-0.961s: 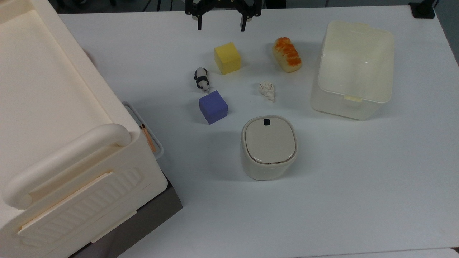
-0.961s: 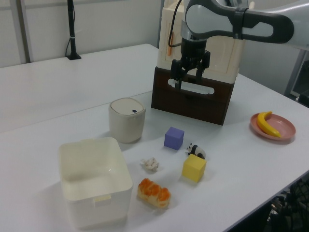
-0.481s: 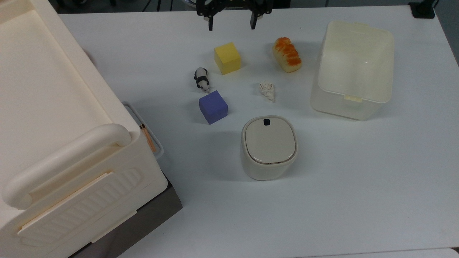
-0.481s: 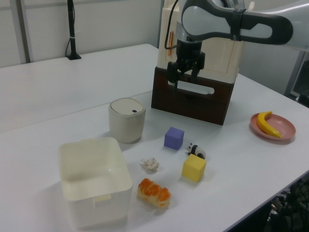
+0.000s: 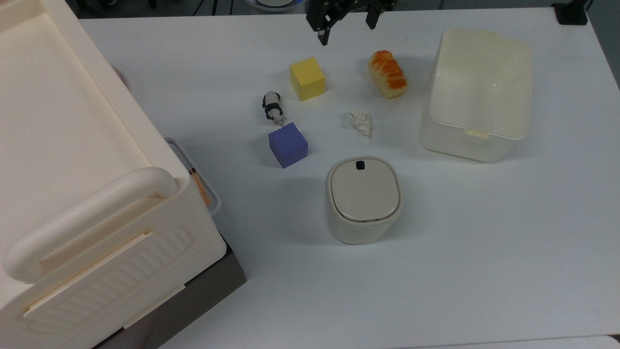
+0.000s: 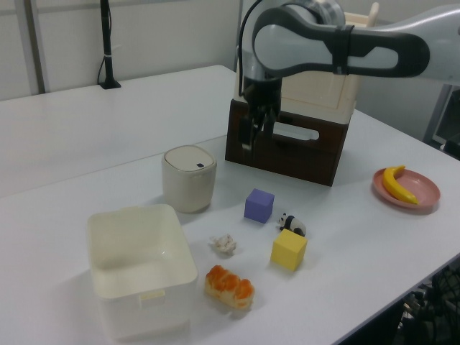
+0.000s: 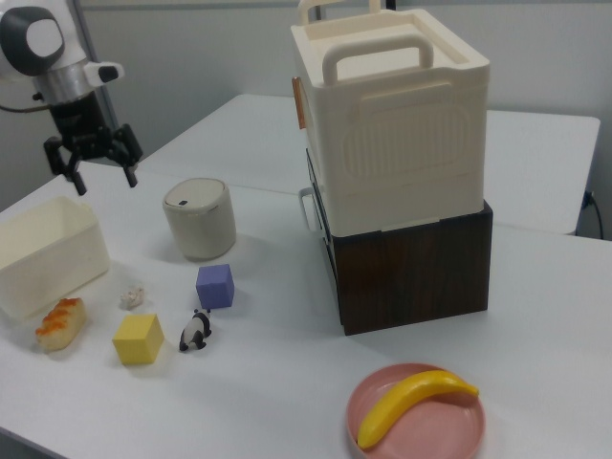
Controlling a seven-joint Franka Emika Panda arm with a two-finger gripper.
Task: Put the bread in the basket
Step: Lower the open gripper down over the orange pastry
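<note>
Writing: none legible.
Gripper (image 5: 347, 26): raised above the table (image 5: 484, 232), fingers pointing down, spread wide, holding nothing; near the top view's upper edge, between cube and bread.
Bread (image 5: 387, 73): flat on the table, just beside the basket (image 5: 477, 92), on the top view's left of it, apart from it.
Basket: upright, nothing inside.
Bin (image 5: 363, 198): lid shut.
Plate (image 7: 416, 421): holds a banana (image 7: 411, 402).
Yellow cube (image 5: 307, 78): near the bread.
</note>
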